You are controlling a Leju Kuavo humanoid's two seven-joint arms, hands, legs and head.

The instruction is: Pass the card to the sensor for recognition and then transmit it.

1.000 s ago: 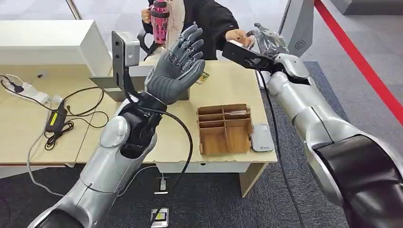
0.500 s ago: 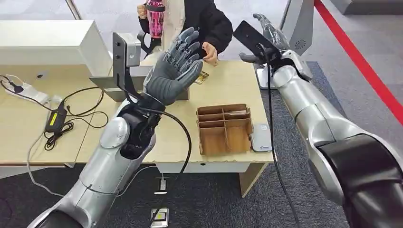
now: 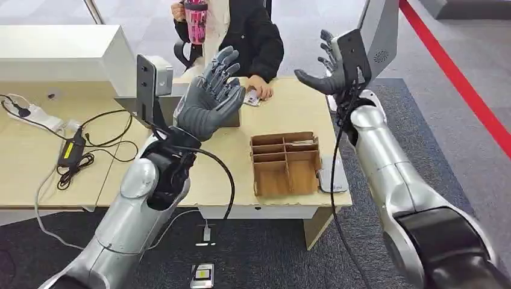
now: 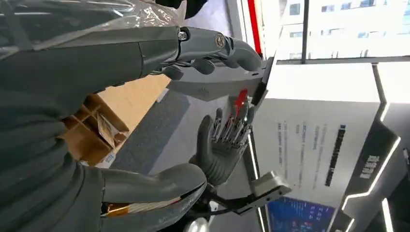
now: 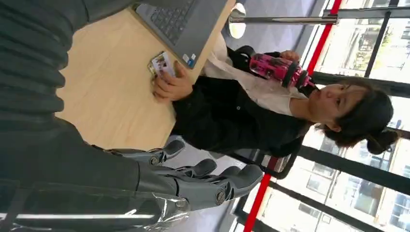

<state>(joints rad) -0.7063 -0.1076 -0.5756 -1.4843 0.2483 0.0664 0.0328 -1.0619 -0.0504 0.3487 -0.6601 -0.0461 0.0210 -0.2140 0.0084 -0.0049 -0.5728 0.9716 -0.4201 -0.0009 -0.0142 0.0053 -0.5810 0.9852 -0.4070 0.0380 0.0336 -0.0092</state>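
A small printed card [image 3: 252, 99] lies on the table's far edge under a person's hand [image 3: 260, 89]; the right wrist view has the card [image 5: 162, 63] beside a laptop [image 5: 186, 21], with that hand [image 5: 169, 85] on it. My right hand [image 3: 328, 65] is raised above the table's far right corner, fingers spread, nothing in it; its fingers [image 5: 212, 181] are bare. My left hand [image 3: 211, 96] is held up over the table's middle, also open and holding nothing. A flat white device [image 3: 332, 174] lies at the table's near right corner.
A cardboard divider box [image 3: 284, 162] with cards in it stands next to the white device. The person in black holds a pink bottle [image 3: 195, 18]. Cables and a power brick [image 3: 71, 150] lie at the left. A red floor line [image 3: 458, 72] runs at the right.
My right hand has drawn back from the person's hand and turned upright with nothing in it. The person's hand has come down onto the table with the card. My left hand shifted slightly left.
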